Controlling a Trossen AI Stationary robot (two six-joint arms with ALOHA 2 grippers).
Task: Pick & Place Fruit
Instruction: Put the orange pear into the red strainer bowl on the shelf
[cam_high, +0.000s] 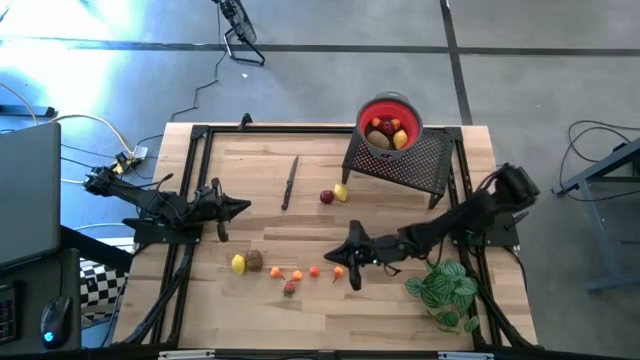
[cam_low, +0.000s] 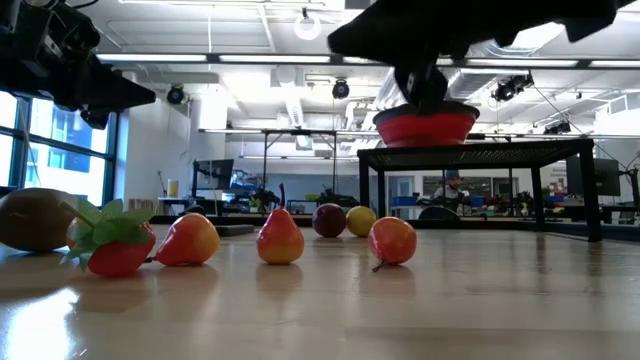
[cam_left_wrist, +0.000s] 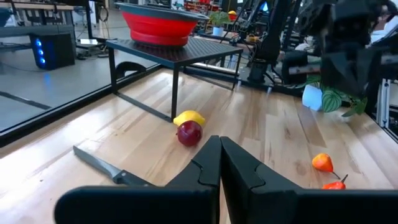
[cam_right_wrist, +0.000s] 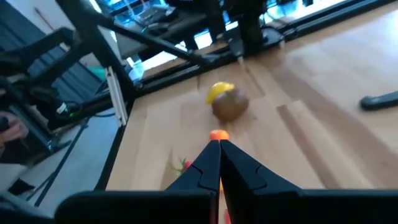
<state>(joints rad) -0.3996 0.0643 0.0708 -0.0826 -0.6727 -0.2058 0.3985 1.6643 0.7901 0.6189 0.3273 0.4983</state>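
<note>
Small fruit lies in a row near the table's near edge: a yellow piece, a brown one, a strawberry and several orange pieces. A red fruit and a yellow one rest mid-table. More fruit sits in the red bowl. My right gripper is shut, raised above the table, with the row's right-most orange fruit below it. My left gripper is shut and waits over the table's left side.
The red bowl stands on a black mesh stand at the far right. A thin dark knife lies flat mid-table. A green leafy plant stands at the near right, beside my right arm. Black frame rails run along the table's edges.
</note>
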